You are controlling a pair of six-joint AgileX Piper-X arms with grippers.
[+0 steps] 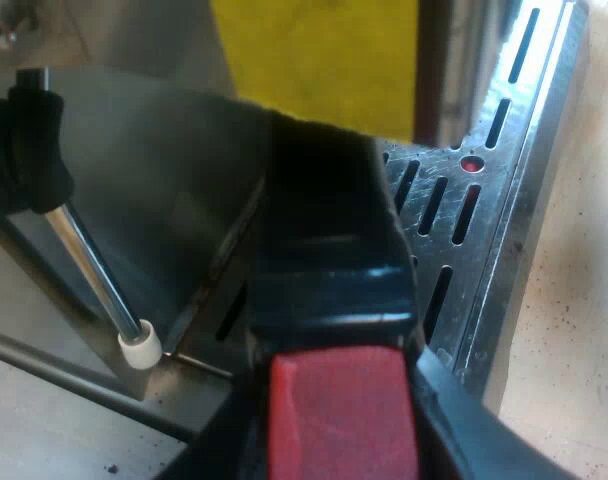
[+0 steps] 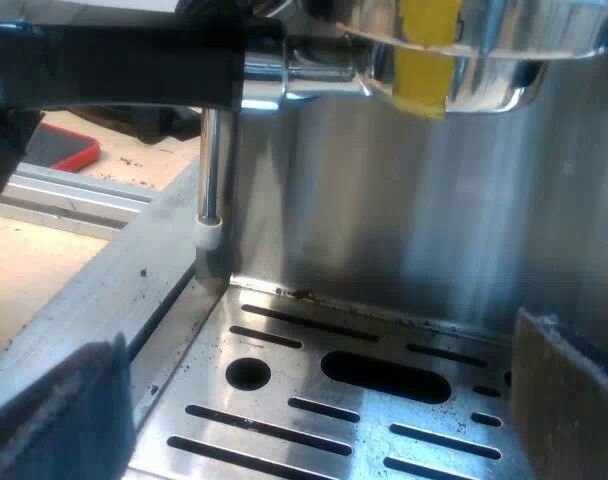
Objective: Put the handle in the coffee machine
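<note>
The metal holder's dark handle (image 1: 329, 250) runs away from me toward the machine, its red end (image 1: 339, 410) closest. My left gripper (image 1: 339, 440) is shut on the handle near that red end, with a black finger on each side. In the right wrist view the handle (image 2: 134, 65) lies level, and its metal basket (image 2: 484, 50), marked with yellow tape (image 2: 429, 50), sits up under the espresso machine's front (image 2: 404, 200). My right gripper (image 2: 304, 420) hangs open over the slotted drip tray (image 2: 284, 400), holding nothing.
A steam wand (image 2: 212, 170) with a white tip (image 2: 207, 235) hangs beside the holder, close to the tray's corner. In the left wrist view the wand (image 1: 89, 265) has a black grip (image 1: 24, 150). A flat red-edged object (image 2: 59, 150) lies on the table beyond.
</note>
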